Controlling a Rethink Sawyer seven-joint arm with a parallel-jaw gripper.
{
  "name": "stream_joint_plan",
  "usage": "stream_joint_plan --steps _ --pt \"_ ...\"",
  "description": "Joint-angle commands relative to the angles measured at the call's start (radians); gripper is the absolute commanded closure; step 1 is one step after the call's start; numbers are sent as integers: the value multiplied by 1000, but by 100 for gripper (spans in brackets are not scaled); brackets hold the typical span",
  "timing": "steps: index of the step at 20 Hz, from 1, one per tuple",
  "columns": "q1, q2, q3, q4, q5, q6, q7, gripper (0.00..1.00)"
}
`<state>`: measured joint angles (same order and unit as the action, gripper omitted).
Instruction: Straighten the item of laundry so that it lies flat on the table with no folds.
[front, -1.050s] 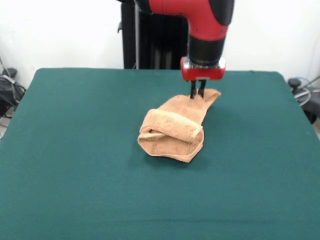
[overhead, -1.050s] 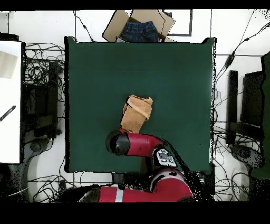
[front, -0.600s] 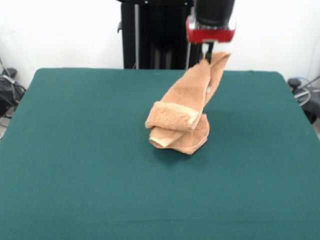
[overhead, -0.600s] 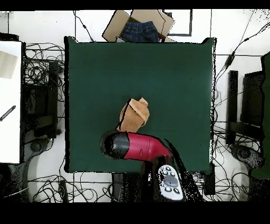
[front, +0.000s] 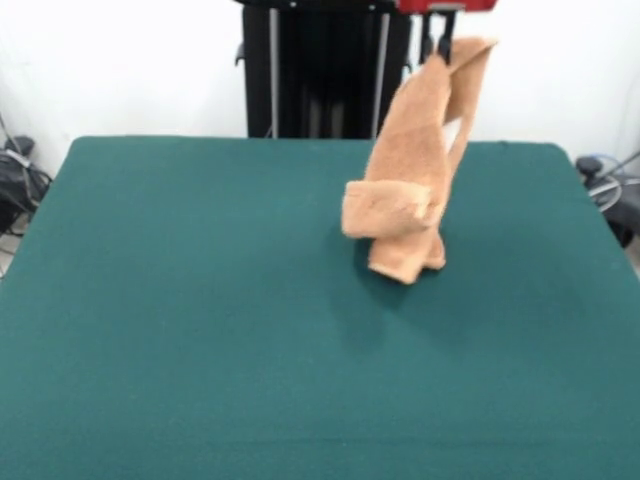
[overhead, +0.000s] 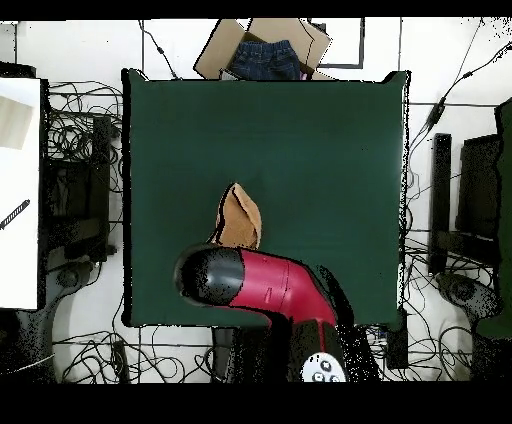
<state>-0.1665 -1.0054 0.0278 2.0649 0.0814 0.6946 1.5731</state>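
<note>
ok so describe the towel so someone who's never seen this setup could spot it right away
Find the big dark green table. Above its far half a peach-orange terry towel hangs from the gripper, which is shut on one corner. It is the only orange, draped thing there, bunched and folded at its lower end.

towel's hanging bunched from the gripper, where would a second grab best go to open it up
Probably the lowest hanging corner of the towel, taken from the side facing the front camera. It dangles free below the folded-over lump, while the gripper already pinches the top corner.
</note>
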Motion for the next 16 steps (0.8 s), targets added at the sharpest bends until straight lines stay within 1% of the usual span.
stream_joint_plan --steps 1,4,6,10,12,16 --pt "88 -127 -1 -10 43 258 253 100" --pt "110 -134 -23 -1 52 239 281 100" --pt "134 -157 -37 -12 57 291 306 100" --pt "179 -201 -45 -81 67 463 389 100" --pt "205 -212 -46 -111 72 519 447 100" --pt "248 -220 -54 -143 74 558 529 100"
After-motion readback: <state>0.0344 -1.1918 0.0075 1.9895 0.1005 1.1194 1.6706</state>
